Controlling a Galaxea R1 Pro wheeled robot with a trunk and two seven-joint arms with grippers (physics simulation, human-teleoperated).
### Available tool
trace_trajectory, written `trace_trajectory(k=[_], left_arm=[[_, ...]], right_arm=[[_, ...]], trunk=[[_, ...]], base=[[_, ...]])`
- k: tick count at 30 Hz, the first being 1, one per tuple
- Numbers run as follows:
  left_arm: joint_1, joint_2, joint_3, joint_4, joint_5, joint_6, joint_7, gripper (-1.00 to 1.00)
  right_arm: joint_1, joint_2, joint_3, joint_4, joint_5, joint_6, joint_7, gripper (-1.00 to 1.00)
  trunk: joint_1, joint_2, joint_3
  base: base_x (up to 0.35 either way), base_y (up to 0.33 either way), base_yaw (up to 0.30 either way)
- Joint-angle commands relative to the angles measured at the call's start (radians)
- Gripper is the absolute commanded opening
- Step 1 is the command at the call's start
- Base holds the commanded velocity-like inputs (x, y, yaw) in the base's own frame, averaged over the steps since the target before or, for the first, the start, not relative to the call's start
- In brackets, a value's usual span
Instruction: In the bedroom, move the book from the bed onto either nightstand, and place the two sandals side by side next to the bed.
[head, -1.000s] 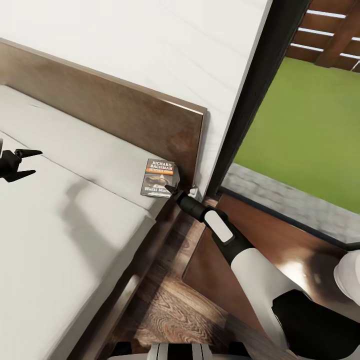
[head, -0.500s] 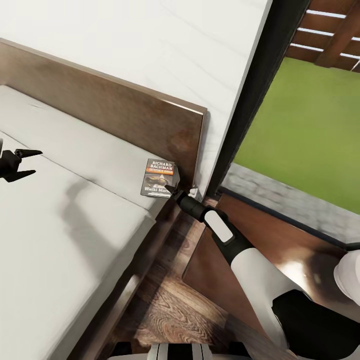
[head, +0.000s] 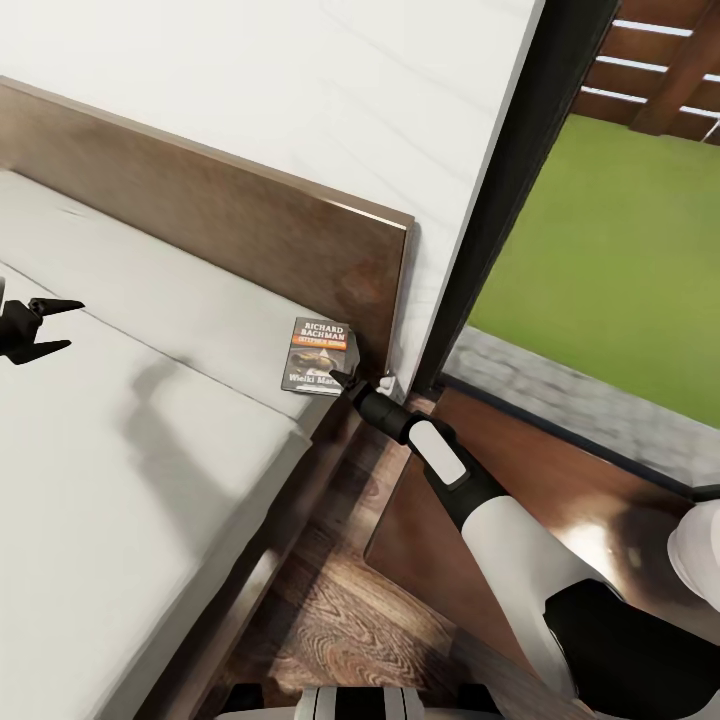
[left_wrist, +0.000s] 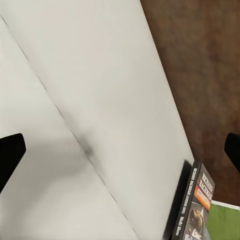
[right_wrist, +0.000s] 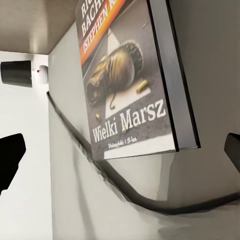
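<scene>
book (head: 318, 357) flat on bed (head: 120, 420) corner — right pincer (head: 345, 378) at its near edge, fingers spread, not gripping.

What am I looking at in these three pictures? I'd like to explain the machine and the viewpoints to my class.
A simulated two-armed robot. The big picture looks down from its head; the other two come from cameras near each gripper. The right gripper reaches to the near edge of the book lying flat on the bed, by the headboard; its fingers are spread, holding nothing. That camera sees the cover up close. The left gripper hangs open over the mattress. A nightstand stands beside the bed.
</scene>
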Motion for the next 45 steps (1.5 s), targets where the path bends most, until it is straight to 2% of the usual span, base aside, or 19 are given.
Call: trace_trajectory(k=[1, 18, 30, 45], left_arm=[[-0.001, 0.000, 0.005, 0.000, -0.007, 0.004, -0.006, 1.00], [-0.001, 0.007, 0.006, 0.000, -0.007, 0.004, -0.006, 1.00], [-0.001, 0.009, 0.006, 0.000, -0.007, 0.004, -0.006, 1.00], [-0.001, 0.009, 0.006, 0.000, -0.007, 0.004, -0.006, 1.00]], right_arm=[[-0.001, 0.000, 0.000, 0.000, -0.006, 0.003, 0.001, 1.00], [-0.001, 0.000, 0.000, 0.003, -0.006, 0.003, -0.001, 1.00], [-0.001, 0.000, 0.000, 0.002, -0.007, 0.003, -0.046, 1.00], [-0.001, 0.000, 0.000, -0.001, -0.009, 0.003, -0.057, 1.00]], trunk=[[0.000, 0.000, -0.001], [0.000, 0.000, -0.001], [0.000, 0.000, -0.001], [0.000, 0.000, -0.001]], base=[[0.000, 0.000, 0.000], [0.000, 0.000, 0.000], [0.000, 0.000, 0.000], [0.000, 0.000, 0.000]])
